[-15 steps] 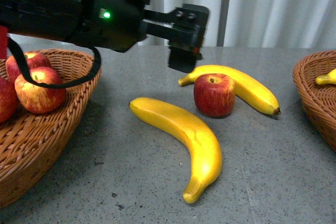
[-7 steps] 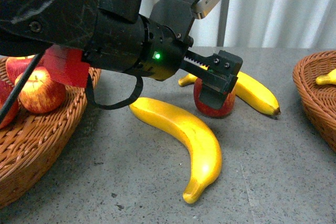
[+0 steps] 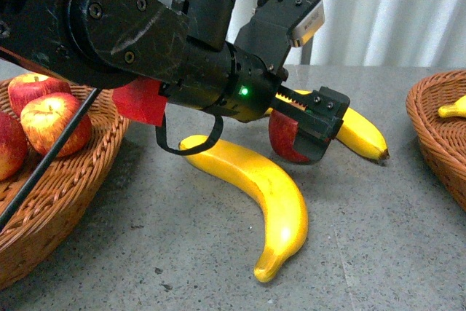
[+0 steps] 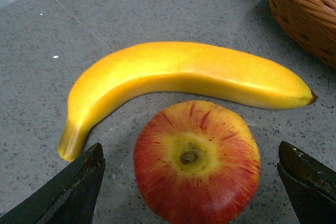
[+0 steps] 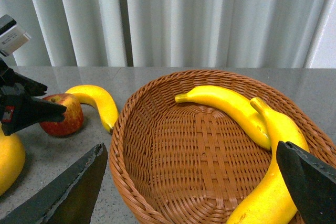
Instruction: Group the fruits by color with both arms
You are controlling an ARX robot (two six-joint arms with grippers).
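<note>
Apples point(image 3: 45, 118) heaped in left basket point(image 3: 80, 172). Loose apple point(image 4: 197, 161) upright on table point(image 3: 393, 238), just beside banana point(image 4: 184, 74): glossy, red streaked yellow, probably light, rigid, slippery; best pinched across widest sides. Left gripper point(image 4: 191, 179) wide open astride it, gripping nothing. Right gripper point(image 5: 191, 182) wide open, empty, over banana basket point(image 5: 126, 129).

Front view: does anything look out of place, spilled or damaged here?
Nothing stands out. The left basket holds only apples, the right basket only bananas. One apple, the near banana and the far banana lie unsorted on the table, intact, with the left gripper open around that apple.
</note>
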